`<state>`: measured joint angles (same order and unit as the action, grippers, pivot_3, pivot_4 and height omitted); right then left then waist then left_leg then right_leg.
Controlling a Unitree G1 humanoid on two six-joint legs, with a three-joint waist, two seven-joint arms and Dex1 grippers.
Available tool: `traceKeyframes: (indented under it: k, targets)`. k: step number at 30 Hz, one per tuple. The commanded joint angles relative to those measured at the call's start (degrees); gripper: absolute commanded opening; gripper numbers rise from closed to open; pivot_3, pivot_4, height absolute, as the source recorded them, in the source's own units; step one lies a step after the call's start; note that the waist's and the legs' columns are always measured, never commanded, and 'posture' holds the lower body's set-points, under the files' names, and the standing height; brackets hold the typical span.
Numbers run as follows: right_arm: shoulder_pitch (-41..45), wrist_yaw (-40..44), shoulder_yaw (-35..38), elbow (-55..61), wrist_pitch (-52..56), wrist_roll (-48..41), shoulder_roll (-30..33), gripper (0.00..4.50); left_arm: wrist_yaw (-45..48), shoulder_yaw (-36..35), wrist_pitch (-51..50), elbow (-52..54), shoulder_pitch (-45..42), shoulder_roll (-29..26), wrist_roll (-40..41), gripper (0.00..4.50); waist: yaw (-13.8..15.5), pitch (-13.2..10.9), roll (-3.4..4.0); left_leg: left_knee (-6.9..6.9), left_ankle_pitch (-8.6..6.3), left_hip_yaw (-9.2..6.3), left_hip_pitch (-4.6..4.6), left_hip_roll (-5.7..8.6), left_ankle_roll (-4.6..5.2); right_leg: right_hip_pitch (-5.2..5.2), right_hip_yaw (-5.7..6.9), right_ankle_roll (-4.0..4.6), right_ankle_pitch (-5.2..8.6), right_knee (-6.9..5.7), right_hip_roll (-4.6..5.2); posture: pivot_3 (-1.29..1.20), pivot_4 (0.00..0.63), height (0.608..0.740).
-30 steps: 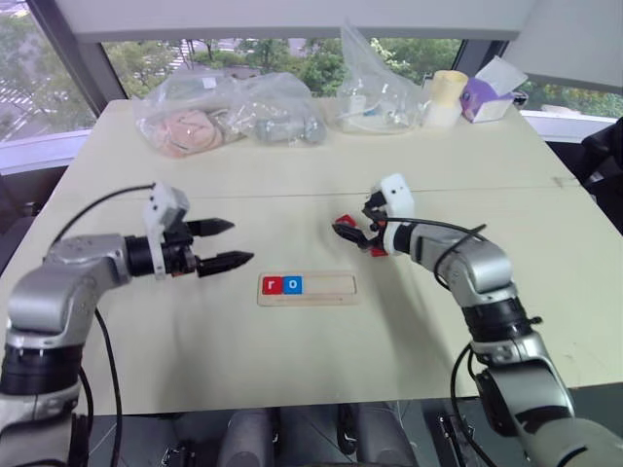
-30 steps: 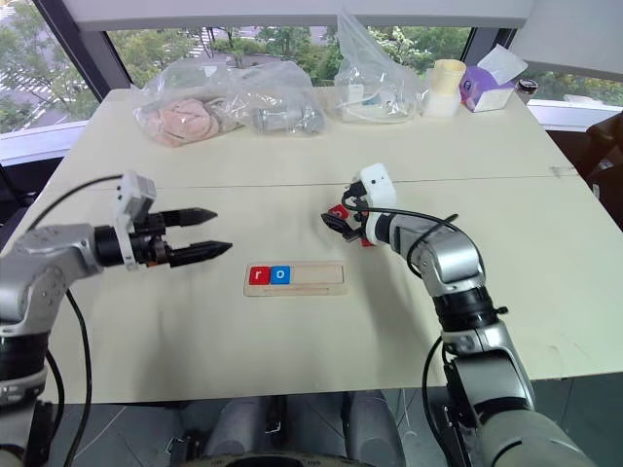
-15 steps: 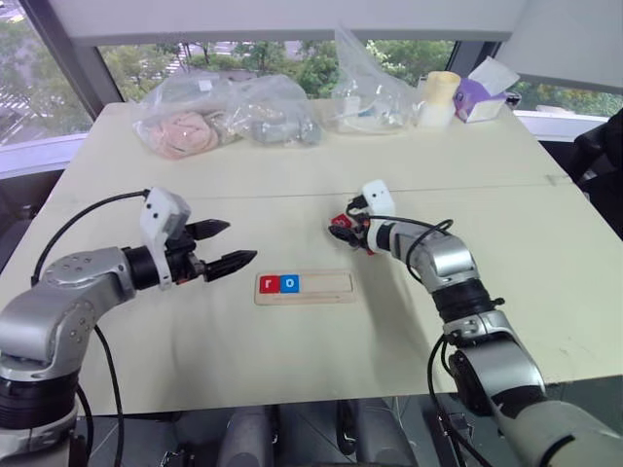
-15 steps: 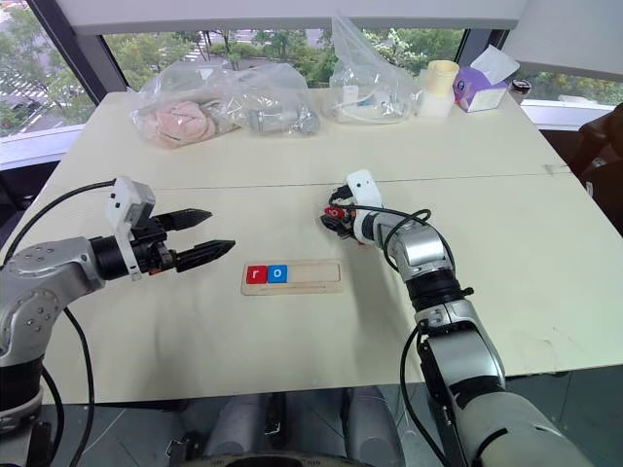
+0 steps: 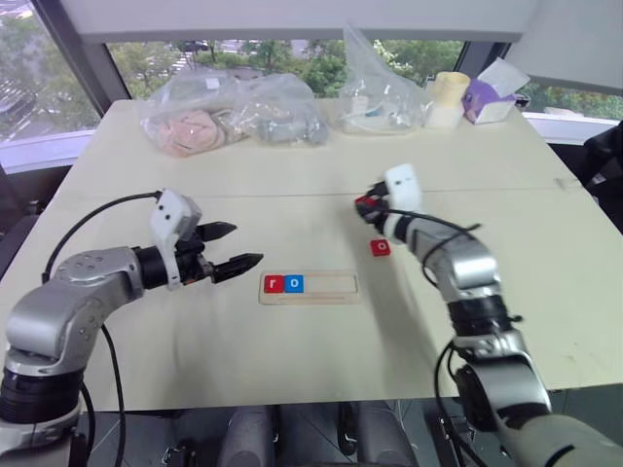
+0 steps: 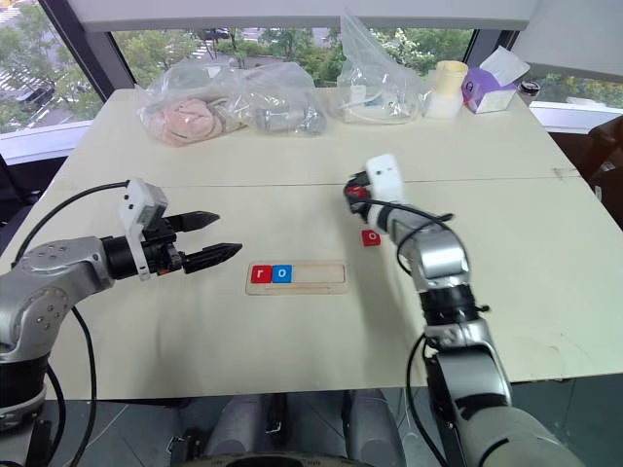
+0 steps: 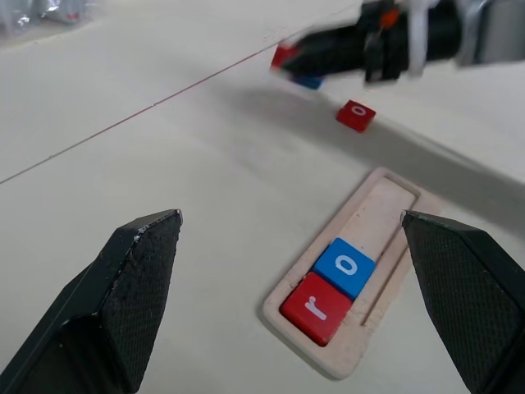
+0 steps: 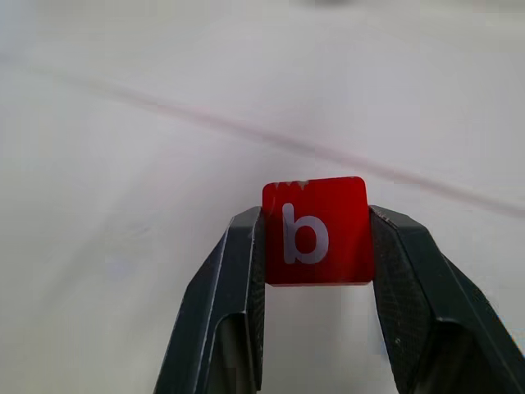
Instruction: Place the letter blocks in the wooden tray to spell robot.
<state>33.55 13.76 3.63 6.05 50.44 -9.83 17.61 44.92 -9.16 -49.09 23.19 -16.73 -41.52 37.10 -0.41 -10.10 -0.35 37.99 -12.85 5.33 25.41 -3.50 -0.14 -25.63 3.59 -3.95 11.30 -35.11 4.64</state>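
Note:
The wooden tray (image 5: 331,285) lies mid-table, with a red "r" block (image 5: 273,284) and a blue "o" block (image 5: 294,284) filling its left end. Behind the tray's right end, my right gripper (image 5: 365,206) hovers above the table, shut on a red "b" block (image 8: 316,230) pinched between both fingers. A red "o" block (image 5: 381,247) lies loose on the table just below that gripper. In the left wrist view a blue tile (image 7: 310,80) peeks out under the right gripper. My left gripper (image 5: 247,244) hangs open and empty left of the tray.
Along the far edge of the table lie clear plastic bags (image 5: 229,117) with soft items, another bag (image 5: 380,92), a pale cup (image 5: 448,100) and a purple box (image 5: 492,97). A seam (image 5: 506,185) crosses the table behind the grippers.
My right gripper closed on the red "b" block and moved it to the right, uncovering the red "o" block on the table. The left arm has stayed put.

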Motion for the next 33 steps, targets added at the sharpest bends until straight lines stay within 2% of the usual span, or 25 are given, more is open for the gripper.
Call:
traceKeyframes:
  k: [1,5,8,13,18,20,21,24,25,26,28,30,33]
  targets:
    - [-6.4,-6.4,6.5,19.5,15.8,-1.3,-3.4,1.16,0.9,2.3,2.2,-0.3,-1.6,0.5,-0.5,4.50,-0.1,0.0,0.00,-0.02,0.00,-0.01,-0.01,-0.01,0.00,0.00,0.00,0.00,0.00,0.00,-0.01,0.00,0.150,0.739]
    - [-12.6,-11.0,11.2,35.3,31.1,-0.3,-10.0,1.16,2.3,4.5,3.0,-1.2,-3.0,1.1,-0.4,4.50,-0.6,0.0,0.04,-0.04,0.00,-0.08,-0.02,-0.11,-0.01,-0.14,-0.02,0.06,-0.04,-0.07,-0.10,0.00,0.150,0.739]
    - [-16.4,-13.3,13.0,43.0,38.5,1.4,-14.7,1.16,4.3,6.9,4.0,-1.7,-4.0,0.7,-1.0,4.50,-0.5,0.0,0.07,-0.05,-0.01,-0.16,-0.02,-0.14,-0.02,-0.18,-0.01,0.14,-0.08,-0.09,-0.15,0.00,0.150,0.739]
    - [-18.7,-15.4,14.1,45.0,42.1,3.2,-21.9,1.16,6.4,9.4,6.0,-4.4,-5.6,0.4,-3.0,4.50,-0.5,0.0,0.07,-0.05,-0.11,-0.16,0.01,-0.19,-0.19,-0.21,-0.01,0.17,-0.09,-0.02,-0.11,0.00,0.150,0.739]
    - [-18.9,-15.8,13.9,42.9,41.6,3.9,-24.2,1.16,7.4,10.6,7.4,-5.4,-5.7,0.6,-4.4,4.50,-0.6,0.0,0.09,-0.12,-0.12,-0.12,0.14,-0.19,-0.20,-0.36,-0.01,0.17,-0.09,0.04,-0.06,0.00,0.150,0.739]
    - [-18.9,-15.7,13.9,41.7,40.8,4.0,-24.5,2.24,7.6,10.7,7.8,-5.7,-5.7,0.7,-4.8,4.50,-0.6,0.0,0.09,-0.16,-0.10,-0.10,0.19,-0.13,-0.18,-0.43,-0.01,0.17,-0.09,0.04,-0.07,0.00,0.150,0.739]
    - [-18.9,-15.6,14.1,41.5,40.6,4.0,-24.6,2.61,7.6,10.7,7.8,-5.8,-5.7,0.7,-4.9,4.50,-0.6,0.0,0.09,-0.17,-0.10,-0.09,0.22,-0.13,-0.17,-0.47,-0.02,0.17,-0.09,0.04,-0.07,0.00,0.150,0.739]
    - [-19.6,-14.8,13.9,42.1,41.5,3.8,-23.9,4.11,7.9,10.5,8.2,-5.8,-5.0,0.5,-5.2,4.50,-0.6,0.0,0.09,-0.19,-0.03,-0.09,0.28,-0.12,-0.06,-0.54,-0.02,0.17,-0.09,0.03,-0.08,0.00,0.150,0.739]
    - [-19.6,-14.4,14.3,42.6,41.7,3.7,-23.2,4.47,8.1,10.4,8.3,-5.9,-4.8,0.3,-5.3,4.50,-0.6,0.0,0.09,-0.19,-0.03,-0.09,0.29,-0.12,-0.05,-0.54,-0.02,0.17,-0.09,0.03,-0.08,0.00,0.150,0.739]
    - [-19.5,-14.1,14.7,42.8,41.7,3.7,-22.8,4.47,8.2,10.3,8.4,-6.0,-4.7,0.2,-5.4,4.50,-0.6,0.0,0.09,-0.19,-0.03,-0.09,0.29,-0.12,-0.05,-0.54,-0.02,0.17,-0.09,0.03,-0.08,0.00,0.150,0.739]
    - [-19.8,-7.4,15.6,42.9,34.9,0.6,-15.0,4.47,9.1,9.4,7.6,-5.8,-4.6,0.0,-4.2,4.50,-0.5,0.0,0.11,-0.18,-0.03,-0.09,0.29,-0.12,-0.05,-0.54,-0.02,0.17,-0.09,0.04,-0.08,0.00,0.150,0.739]
    - [-21.1,3.3,17.3,38.5,23.2,-2.7,-3.9,4.47,11.8,8.9,6.5,-5.7,-4.7,-1.2,-2.4,4.50,-0.4,0.0,0.11,-0.18,-0.03,-0.08,0.34,-0.09,-0.05,-0.55,-0.03,0.15,-0.08,0.06,0.01,0.00,0.150,0.739]
    - [-23.3,22.0,20.6,27.9,10.6,-10.2,8.2,4.47,16.2,11.0,8.9,-7.3,-5.5,-4.1,-4.3,4.50,-0.5,-0.1,0.07,-0.14,-0.11,-0.05,0.29,0.00,-0.18,-0.45,-0.05,-0.05,0.04,0.20,0.03,0.00,0.150,0.739]
